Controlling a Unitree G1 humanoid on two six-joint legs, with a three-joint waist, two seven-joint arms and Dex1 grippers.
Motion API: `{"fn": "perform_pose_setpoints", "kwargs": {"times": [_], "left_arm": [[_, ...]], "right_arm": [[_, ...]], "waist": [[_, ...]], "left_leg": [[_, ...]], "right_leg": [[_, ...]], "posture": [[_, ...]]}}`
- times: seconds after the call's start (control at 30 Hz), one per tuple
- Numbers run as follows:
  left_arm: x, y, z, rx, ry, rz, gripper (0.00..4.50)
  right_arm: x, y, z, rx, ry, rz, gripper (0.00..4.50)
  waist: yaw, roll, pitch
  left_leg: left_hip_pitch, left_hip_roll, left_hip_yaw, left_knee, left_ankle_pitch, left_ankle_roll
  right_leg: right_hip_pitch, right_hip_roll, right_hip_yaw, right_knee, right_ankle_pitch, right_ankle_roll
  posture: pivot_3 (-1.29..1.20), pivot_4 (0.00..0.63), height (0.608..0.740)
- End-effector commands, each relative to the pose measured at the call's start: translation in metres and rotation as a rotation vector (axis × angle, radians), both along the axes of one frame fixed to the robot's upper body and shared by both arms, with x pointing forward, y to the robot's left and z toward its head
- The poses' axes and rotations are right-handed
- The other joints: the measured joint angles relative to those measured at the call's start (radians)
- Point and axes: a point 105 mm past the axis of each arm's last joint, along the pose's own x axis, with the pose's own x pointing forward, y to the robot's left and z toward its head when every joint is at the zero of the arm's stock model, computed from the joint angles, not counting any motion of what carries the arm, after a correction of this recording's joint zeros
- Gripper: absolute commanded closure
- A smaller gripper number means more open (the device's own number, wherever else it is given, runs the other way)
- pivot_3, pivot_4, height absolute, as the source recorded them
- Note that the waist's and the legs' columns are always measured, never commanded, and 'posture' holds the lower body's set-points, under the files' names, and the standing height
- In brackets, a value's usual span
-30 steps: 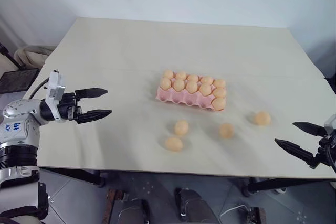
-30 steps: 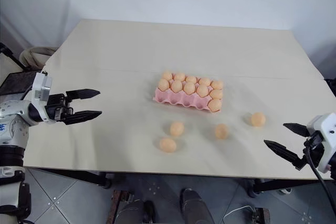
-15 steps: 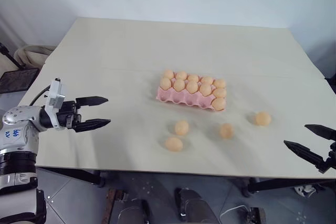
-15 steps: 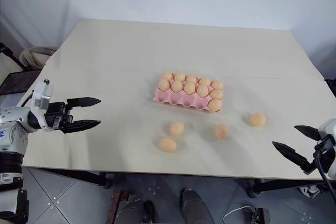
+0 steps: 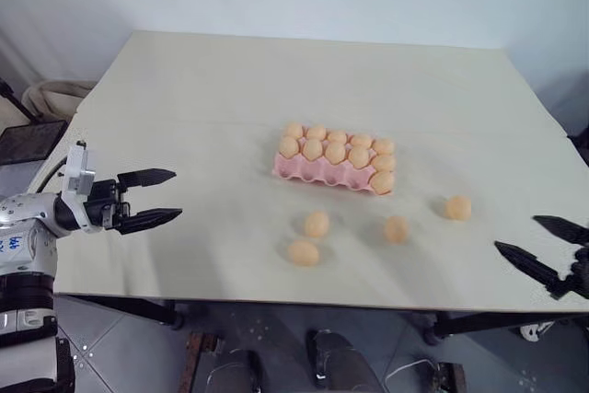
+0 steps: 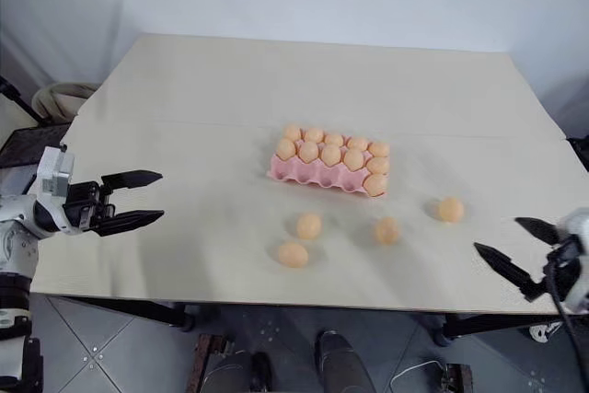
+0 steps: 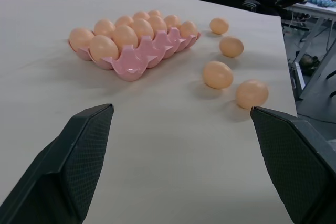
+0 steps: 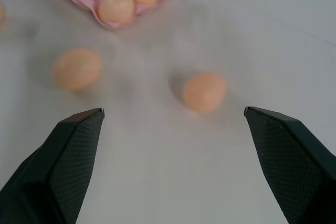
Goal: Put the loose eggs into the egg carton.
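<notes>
Pale orange-tan loose eggs are lying on the beige table just in front of the pink moulded egg carton, so the right gripper, jaws released wide like the left gripper's, is best approaching the nearest egg centred and closing gently.

**Almost nothing legible**

The only writing is a small blue handwritten mark on the left arm's grey wrist housing, too small and blurred to make out. The egg carton, the loose eggs and the bench carry no readable print, label or number.
</notes>
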Motion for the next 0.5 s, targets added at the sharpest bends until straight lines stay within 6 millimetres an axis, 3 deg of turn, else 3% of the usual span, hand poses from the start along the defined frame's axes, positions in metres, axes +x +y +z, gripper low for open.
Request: {"fn": "perform_pose_setpoints", "kwargs": {"times": [0.03, 0.3, 0.5], "left_arm": [[-0.012, -0.002, 0.007, 0.002, -0.037, -0.097, 0.06], [-0.015, -0.006, 0.003, -0.001, -0.042, -0.103, 0.06], [-0.015, -0.014, 0.001, -0.033, -0.054, -0.113, 0.06]], "right_arm": [[0.009, 0.021, 0.004, 0.003, -0.055, 0.010, 0.00], [0.026, 0.077, -0.009, 0.062, -0.068, 0.075, 0.00], [0.045, 0.086, -0.025, 0.053, -0.050, 0.050, 0.00]], "waist": [[0.002, 0.000, 0.000], [0.002, -0.001, 0.000], [0.002, -0.001, -0.001]], "left_leg": [[0.000, 0.000, 0.000, 0.000, 0.000, 0.000], [0.000, 0.000, -0.001, -0.003, 0.000, -0.001], [-0.001, 0.000, -0.001, -0.003, 0.000, -0.001]], "right_leg": [[0.000, 0.000, 0.000, 0.000, 0.000, 0.000], [-0.001, -0.001, 0.001, -0.001, -0.002, -0.003], [-0.001, -0.001, 0.000, -0.001, -0.002, -0.004]], "posture": [[0.00, 0.150, 0.740], [0.00, 0.150, 0.740], [0.00, 0.150, 0.740]]}}
